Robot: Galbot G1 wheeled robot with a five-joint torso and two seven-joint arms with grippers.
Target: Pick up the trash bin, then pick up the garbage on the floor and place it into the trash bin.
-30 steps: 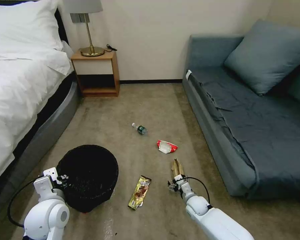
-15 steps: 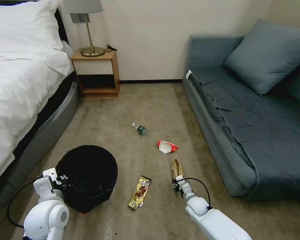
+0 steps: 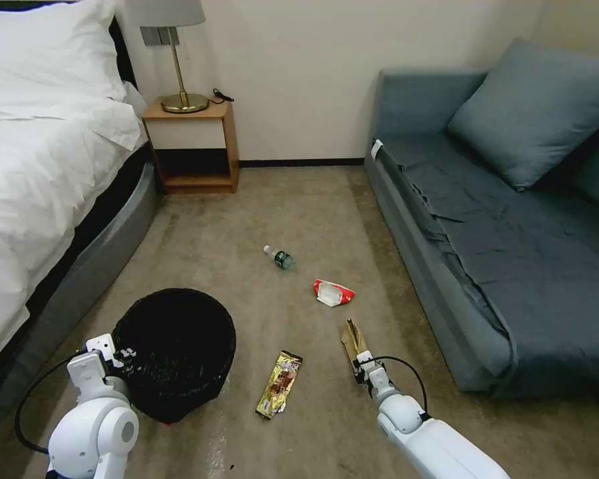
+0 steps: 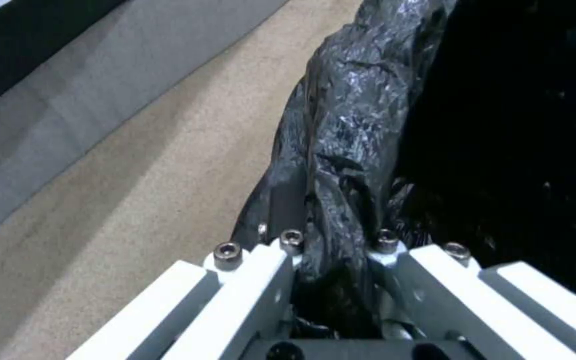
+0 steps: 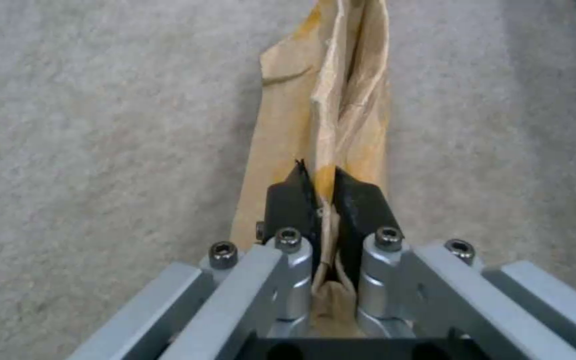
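**Bin rim pinched, paper bag pinched**

At far left, left pincer [image 3: 123, 354] clamped on the liner-wrapped rim of the trash bin [image 3: 174, 352]; inside dark, contents impossible to tell. On the carpet just beside the bin, gold-brown snack wrapper [image 3: 279, 384]. Farther right, right pincer [image 5: 323, 192] closed on the crumpled brown paper bag [image 5: 331, 110]. Beyond, small clear bottle [image 3: 280, 257] and red-and-white wrapper [image 3: 332, 292].

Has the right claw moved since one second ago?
Yes. The right claw, shut on the brown paper bag, has shifted toward the sofa and slightly nearer the robot, judged against the still gold-brown wrapper.
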